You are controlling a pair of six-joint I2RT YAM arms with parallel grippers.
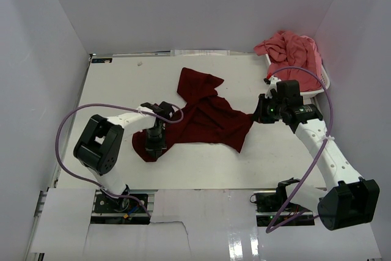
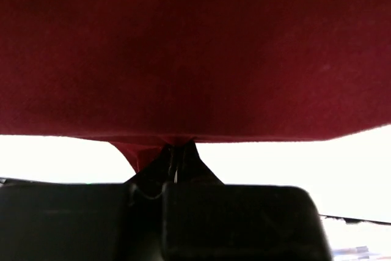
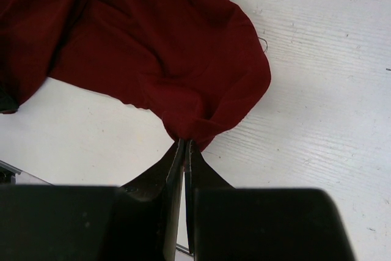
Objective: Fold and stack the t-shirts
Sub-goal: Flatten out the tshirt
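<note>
maroon shirt (image 1: 204, 114): crumpled mid-table (image 1: 116, 90); sleeves and collar are lost in the folds.
left pincer (image 1: 154, 148): together on the shirt's near-left edge; cloth fills most of its wrist view.
right pincer (image 3: 184, 146): clamped on the shirt's right corner.
coral shirt (image 1: 292, 50): heaped at far right, hiding most of the basket (image 1: 322, 85).

Maroon shirt (image 1: 208, 117) fills the middle; bare table (image 1: 122, 84) left and beyond; basket (image 1: 325, 81) with pink shirt (image 1: 290, 50) blocks far right corner.
</note>
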